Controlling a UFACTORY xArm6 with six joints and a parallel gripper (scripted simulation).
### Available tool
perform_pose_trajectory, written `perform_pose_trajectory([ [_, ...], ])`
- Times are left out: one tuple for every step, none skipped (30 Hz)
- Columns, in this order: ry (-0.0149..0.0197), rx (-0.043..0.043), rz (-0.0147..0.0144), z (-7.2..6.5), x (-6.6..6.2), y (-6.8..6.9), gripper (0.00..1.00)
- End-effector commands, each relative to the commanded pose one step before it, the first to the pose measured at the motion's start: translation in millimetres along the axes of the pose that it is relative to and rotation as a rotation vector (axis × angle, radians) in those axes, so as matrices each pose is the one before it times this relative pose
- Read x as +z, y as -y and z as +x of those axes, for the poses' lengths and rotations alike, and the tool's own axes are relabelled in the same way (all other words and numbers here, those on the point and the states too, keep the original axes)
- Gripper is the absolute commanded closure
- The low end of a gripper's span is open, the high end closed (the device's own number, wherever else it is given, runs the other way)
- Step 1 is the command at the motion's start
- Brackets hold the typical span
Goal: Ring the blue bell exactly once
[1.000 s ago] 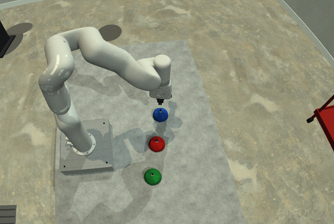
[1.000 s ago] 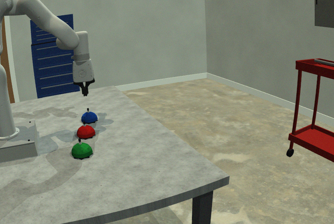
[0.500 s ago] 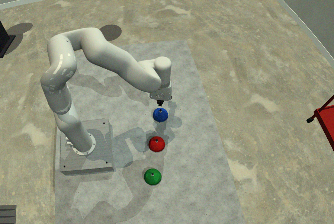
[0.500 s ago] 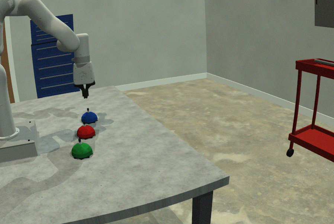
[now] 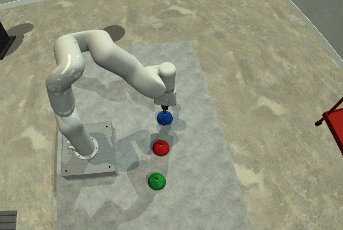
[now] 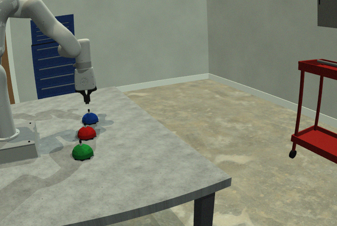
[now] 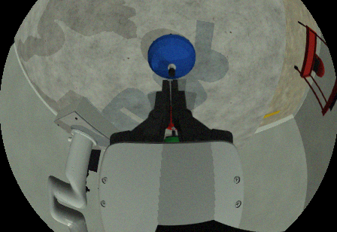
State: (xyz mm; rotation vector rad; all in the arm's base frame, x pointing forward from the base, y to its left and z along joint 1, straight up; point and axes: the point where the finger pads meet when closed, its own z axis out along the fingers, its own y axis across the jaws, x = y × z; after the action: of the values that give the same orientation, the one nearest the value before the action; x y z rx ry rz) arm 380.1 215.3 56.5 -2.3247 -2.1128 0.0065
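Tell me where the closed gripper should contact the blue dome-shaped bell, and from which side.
On the small button stem standing upright at the top of the blue dome-shaped bell, coming straight down from above. The shut gripper hangs right over it, with a gap between them.
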Motion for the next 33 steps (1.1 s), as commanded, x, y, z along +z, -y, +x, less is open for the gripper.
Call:
perform_pose_trajectory([
  [-0.00292, -0.00002, -0.00414, 1.19, 2.85, -1.82, 1.0],
  [0.0, 0.0, 0.0, 0.03, 1.72, -0.1, 1.0],
  [0.0, 0.0, 0.0, 0.03, 1.66, -0.09, 1.0],
  [0.0, 0.0, 0.0, 0.03, 1.6, -0.08, 1.0],
  [0.0, 0.0, 0.0, 0.03, 1.54, -0.09, 1.0],
  [0.0, 0.0, 0.0, 0.02, 1.46, -0.08, 1.0],
  [0.0, 0.0, 0.0, 0.02, 1.38, -0.07, 1.0],
  [0.0, 0.0, 0.0, 0.03, 1.31, -0.07, 1.0],
  [0.0, 0.0, 0.0, 0.02, 1.22, -0.07, 1.0],
  [0.0, 0.0, 0.0, 0.02, 1.12, -0.06, 1.0],
  [0.0, 0.0, 0.0, 0.01, 1.03, -0.05, 1.0],
  [0.0, 0.0, 0.0, 0.02, 0.93, -0.05, 1.0],
  [0.0, 0.0, 0.0, 0.02, 0.84, -0.05, 1.0],
  [0.0, 0.0, 0.0, 0.01, 0.74, -0.04, 1.0],
  [0.0, 0.0, 0.0, 0.01, 0.64, -0.03, 1.0],
  [0.0, 0.0, 0.0, 0.0, 0.0, 0.0, 1.0],
  [0.0, 0.0, 0.0, 0.0, 0.0, 0.0, 1.0],
  [0.0, 0.0, 0.0, 0.01, 0.55, -0.03, 1.0],
  [0.0, 0.0, 0.0, 0.01, 0.46, -0.02, 1.0],
  [0.0, 0.0, 0.0, 0.01, 0.37, -0.02, 1.0],
  [0.0, 0.0, 0.0, 0.0, 0.29, -0.01, 1.0],
  [0.0, 0.0, 0.0, 0.0, 0.21, -0.01, 1.0],
  [0.0, 0.0, 0.0, 0.0, 0.15, -0.01, 1.0],
  [0.0, 0.0, 0.0, 0.0, 0.09, 0.0, 1.0],
  [0.0, 0.0, 0.0, 0.0, 0.05, 0.0, 1.0],
  [0.0, 0.0, 0.0, 0.0, 0.02, 0.0, 1.0],
  [0.0, 0.0, 0.0, 0.0, 0.0, 0.0, 1.0],
  [0.0, 0.0, 0.0, 0.0, 0.0, 0.0, 1.0],
  [0.0, 0.0, 0.0, 0.0, 0.0, 0.0, 1.0],
  [0.0, 0.0, 0.0, 0.0, 0.0, 0.0, 1.0],
  [0.0, 0.0, 0.0, 0.0, 0.0, 0.0, 1.0],
  [0.0, 0.0, 0.0, 0.0, 0.0, 0.0, 1.0],
  [0.0, 0.0, 0.0, 0.0, 0.0, 0.0, 1.0],
])
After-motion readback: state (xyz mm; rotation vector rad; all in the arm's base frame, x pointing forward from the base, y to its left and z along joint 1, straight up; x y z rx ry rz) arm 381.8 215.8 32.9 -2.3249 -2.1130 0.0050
